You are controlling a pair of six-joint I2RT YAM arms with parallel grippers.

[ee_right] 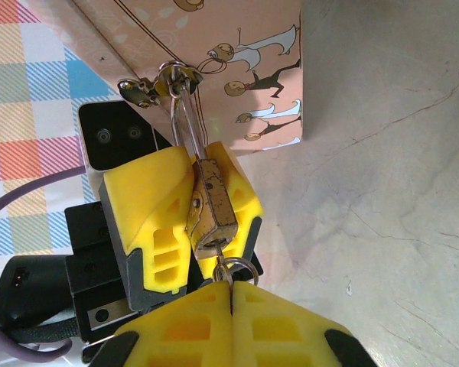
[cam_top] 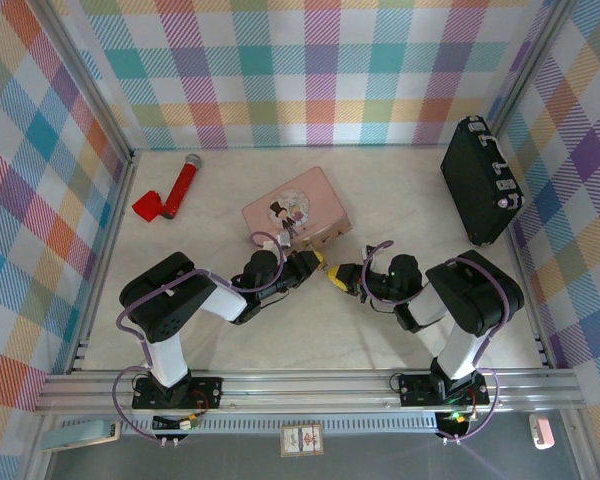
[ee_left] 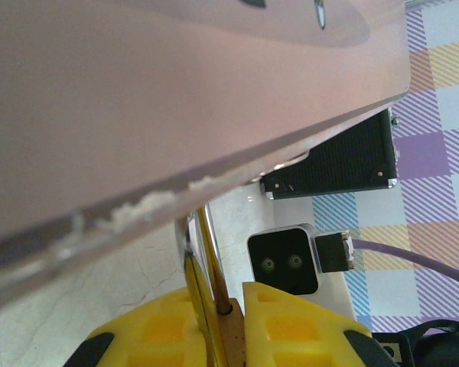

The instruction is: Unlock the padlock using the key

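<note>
The pale marbled table (cam_top: 400, 195) bears a pink tin (cam_top: 295, 208), a red-handled tool (cam_top: 170, 193) and a black case (cam_top: 478, 180).

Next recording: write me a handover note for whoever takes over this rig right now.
Left gripper: shut on the padlock, clamping its body.
Right gripper: shut on the key, which meets the padlock's bottom end; blade hidden.
Padlock hangs by its shackle from the pink tin's latch.
Done: both grasps, key apparently inserted.
Left: turn the key and free the shackle, which looks closed.
</note>
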